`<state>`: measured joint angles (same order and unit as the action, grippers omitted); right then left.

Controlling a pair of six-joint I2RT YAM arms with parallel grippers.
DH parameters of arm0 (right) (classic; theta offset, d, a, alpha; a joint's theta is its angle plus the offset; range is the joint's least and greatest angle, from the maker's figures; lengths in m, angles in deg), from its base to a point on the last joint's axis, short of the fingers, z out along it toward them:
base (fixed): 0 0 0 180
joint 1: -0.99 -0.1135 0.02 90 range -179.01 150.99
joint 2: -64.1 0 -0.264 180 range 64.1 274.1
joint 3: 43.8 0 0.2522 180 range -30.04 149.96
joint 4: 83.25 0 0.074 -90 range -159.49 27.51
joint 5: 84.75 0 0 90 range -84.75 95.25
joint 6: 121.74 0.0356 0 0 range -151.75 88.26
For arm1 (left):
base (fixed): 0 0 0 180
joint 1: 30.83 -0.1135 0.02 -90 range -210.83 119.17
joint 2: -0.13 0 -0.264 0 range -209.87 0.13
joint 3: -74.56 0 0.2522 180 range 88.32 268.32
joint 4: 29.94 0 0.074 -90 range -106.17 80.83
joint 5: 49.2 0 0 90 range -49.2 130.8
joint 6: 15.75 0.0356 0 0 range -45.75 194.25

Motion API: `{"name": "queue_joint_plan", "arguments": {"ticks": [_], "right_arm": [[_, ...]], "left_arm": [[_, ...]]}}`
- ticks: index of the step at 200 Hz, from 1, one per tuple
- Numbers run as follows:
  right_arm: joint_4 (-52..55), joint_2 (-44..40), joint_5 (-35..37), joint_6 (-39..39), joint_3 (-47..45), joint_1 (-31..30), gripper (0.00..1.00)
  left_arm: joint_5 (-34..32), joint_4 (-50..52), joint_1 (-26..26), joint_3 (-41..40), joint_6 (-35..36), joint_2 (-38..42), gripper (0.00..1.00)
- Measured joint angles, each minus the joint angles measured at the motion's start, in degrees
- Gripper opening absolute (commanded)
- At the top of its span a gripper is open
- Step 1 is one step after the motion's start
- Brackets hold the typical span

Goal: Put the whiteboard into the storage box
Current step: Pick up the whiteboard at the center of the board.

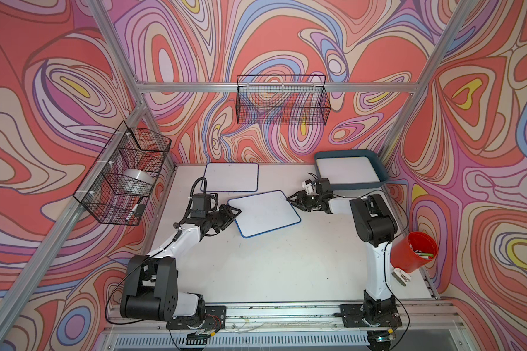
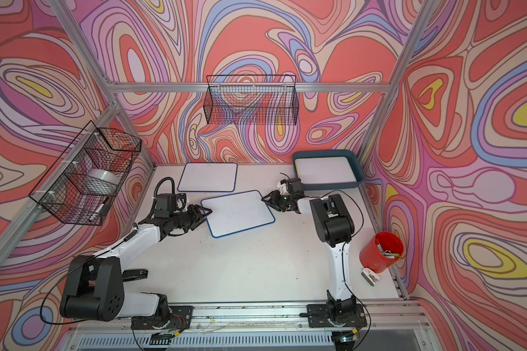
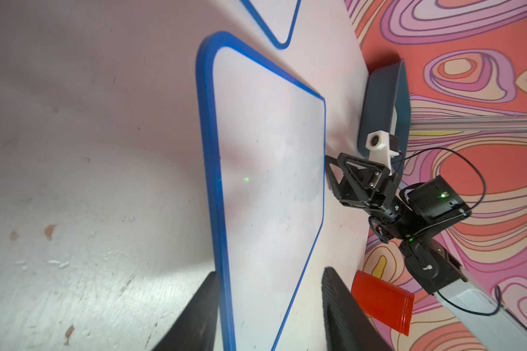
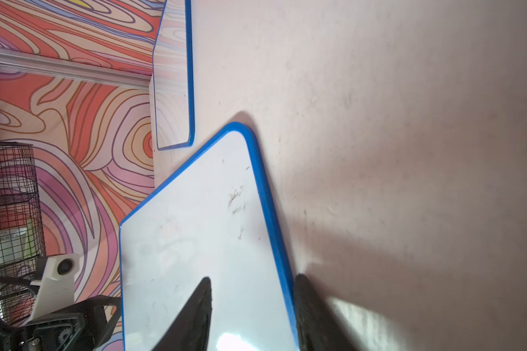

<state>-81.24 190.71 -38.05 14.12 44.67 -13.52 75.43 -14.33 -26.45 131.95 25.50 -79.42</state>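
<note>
Two baskets: side basket (image 1: 122, 176), 9 o'clock; rear basket (image 1: 282, 100), 12; one storage box (image 1: 380, 170), 1; three whiteboards: boxed whiteboard (image 1: 347, 168) inside it; rear whiteboard (image 1: 231, 177), 11; centre whiteboard (image 1: 263, 212), between left gripper (image 1: 237, 214) and right gripper (image 1: 289, 201); one red cup (image 1: 409, 258), 4.

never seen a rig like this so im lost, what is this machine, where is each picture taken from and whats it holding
These are two robot arms mounted at the edge of a white table, each ending in a two-fingered gripper. Two pictures look down from one overhead stereo camera and show nearly the same scene. The other two come from cameras on the arms' wrists. The left gripper and right gripper have fingers either side of opposite edges of a blue-framed whiteboard; whether they pinch it cannot be told. A second whiteboard lies behind it, and a third whiteboard sits in the teal storage box. A red cup of markers stands by the right arm; wire baskets hang on the walls.
</note>
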Motion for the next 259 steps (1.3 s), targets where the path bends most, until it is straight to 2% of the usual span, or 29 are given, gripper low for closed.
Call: {"name": "queue_joint_plan", "arguments": {"ticks": [64, 122, 134, 165, 203, 259], "right_arm": [[-2.4, 0.7, -2.3, 2.3, -0.6, 0.0, 0.45], [-1.9, 1.6, -9.5, 4.6, -0.9, -1.5, 0.45], [-1.5, 1.9, -12.6, 5.3, -0.9, -3.1, 0.45], [-2.7, 2.5, -13.4, 6.3, -0.8, -5.1, 0.45], [-3.1, 2.6, -13.6, 7.1, -0.8, -5.1, 0.45], [-3.2, 2.8, -14.1, 7.3, -0.8, -5.1, 0.45]], "left_arm": [[-0.1, -14.5, -0.9, 0.3, -1.7, 0.5, 0.49], [1.4, -25.8, -0.9, 1.6, -2.8, 1.3, 0.49], [4.3, -25.8, 0.3, 1.3, -4.1, 1.0, 0.50], [11.2, -29.1, 1.0, 0.7, -8.4, 0.3, 0.49], [13.5, -32.8, 0.9, 0.7, -11.5, -1.4, 0.49], [14.5, -32.4, 0.0, 0.7, -11.7, -1.5, 0.49]]}}
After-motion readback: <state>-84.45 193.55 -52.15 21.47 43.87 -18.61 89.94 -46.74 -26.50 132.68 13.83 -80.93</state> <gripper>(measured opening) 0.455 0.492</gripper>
